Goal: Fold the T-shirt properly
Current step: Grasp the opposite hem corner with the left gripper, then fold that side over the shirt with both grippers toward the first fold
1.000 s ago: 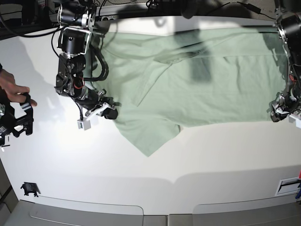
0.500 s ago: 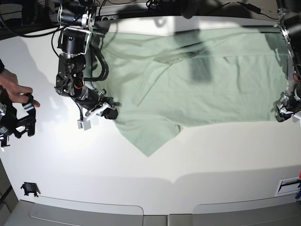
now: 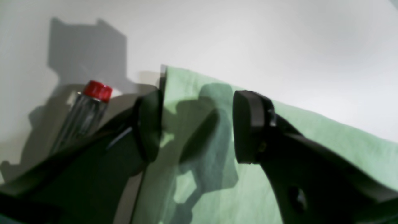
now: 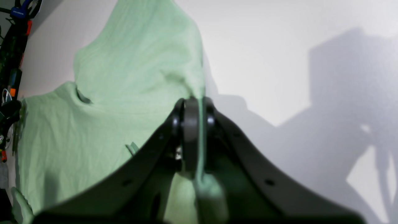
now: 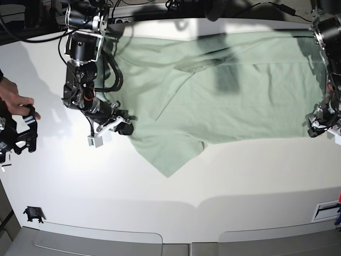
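**Inspector A:** Start at the left edge of the base view. What lies around the work?

**Inspector B:** A person's hand (image 5: 16, 101) enters at the left edge, resting on a black handheld device (image 5: 18, 133). A small black clip (image 5: 33, 214) lies at lower left on the white table (image 5: 213, 181). Dark cables and equipment crowd the top edge, casting shadows onto the cloth.

**Inspector A:** And the task item?

**Inspector B:** The T-shirt (image 5: 229, 101) lies spread across the upper half of the table, from left of centre to the right edge. One sleeve is drawn down toward lower centre as a pointed flap.

**Inspector A:** Next, the jaws at left of frame.

**Inspector B:** The right gripper (image 5: 123, 127) sits at the shirt's left edge. In its wrist view the jaws are closed tight, with a fold of green cloth pinched between them.

**Inspector A:** And at far right?

**Inspector B:** The left gripper (image 5: 318, 127) stands at the shirt's lower right corner. Its wrist view shows the jaws spread wide over the cloth's corner, nothing gripped. A red-capped cylinder (image 3: 88, 110) shows beside one finger; I cannot tell what it is.
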You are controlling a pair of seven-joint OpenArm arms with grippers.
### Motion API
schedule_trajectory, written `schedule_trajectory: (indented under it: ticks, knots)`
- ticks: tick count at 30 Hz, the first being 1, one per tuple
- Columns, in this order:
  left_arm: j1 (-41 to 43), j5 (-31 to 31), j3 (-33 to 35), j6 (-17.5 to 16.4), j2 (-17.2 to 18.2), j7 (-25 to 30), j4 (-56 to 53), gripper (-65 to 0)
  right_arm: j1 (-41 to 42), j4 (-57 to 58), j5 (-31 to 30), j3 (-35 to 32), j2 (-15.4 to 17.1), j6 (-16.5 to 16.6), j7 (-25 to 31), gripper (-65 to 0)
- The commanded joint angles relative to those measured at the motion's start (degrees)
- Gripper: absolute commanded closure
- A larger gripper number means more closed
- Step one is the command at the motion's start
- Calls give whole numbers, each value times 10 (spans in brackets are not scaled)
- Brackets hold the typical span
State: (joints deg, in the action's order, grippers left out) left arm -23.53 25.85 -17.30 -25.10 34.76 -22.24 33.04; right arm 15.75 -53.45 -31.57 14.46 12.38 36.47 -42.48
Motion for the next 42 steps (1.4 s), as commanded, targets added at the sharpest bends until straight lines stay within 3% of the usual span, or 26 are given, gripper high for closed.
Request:
schedule_trajectory:
  ticks: [1,7,11,17,24,28,31,36,42]
  knots:
    - [-12,5,-1,-2,7,6,7,-326,12,-7,-2,1,6,2,4,0]
    - [-12,6,-1,-2,2,-2,7,-187,12,-7,-2,1,6,2,4,0]
    - [-12,7,-1,-2,2,0,7,0,12,-7,-2,1,6,2,2,0]
    - [-12,8,-1,-2,3,0,7,0,12,-10,-6,1,6,1,-10,0]
    - [-10,67,-1,-5,26,-11,8,0,-10,-104,-6,2,6,2,-36,0]
    - [9,99,-4,-54,42,-29,25,0,-49,-205,-6,2,4,2,-55,0]
    - [41,145,-4,-80,54,-62,67,0,-83,-269,-6,2,5,1,-63,0]
    - [115,197,-11,-80,71,-112,177,0,-145,-364,-6,2,5,0,-88,0]
    - [208,223,-99,-80,73,-171,314,0,-221,-462,-6,2,5,0,-111,0]
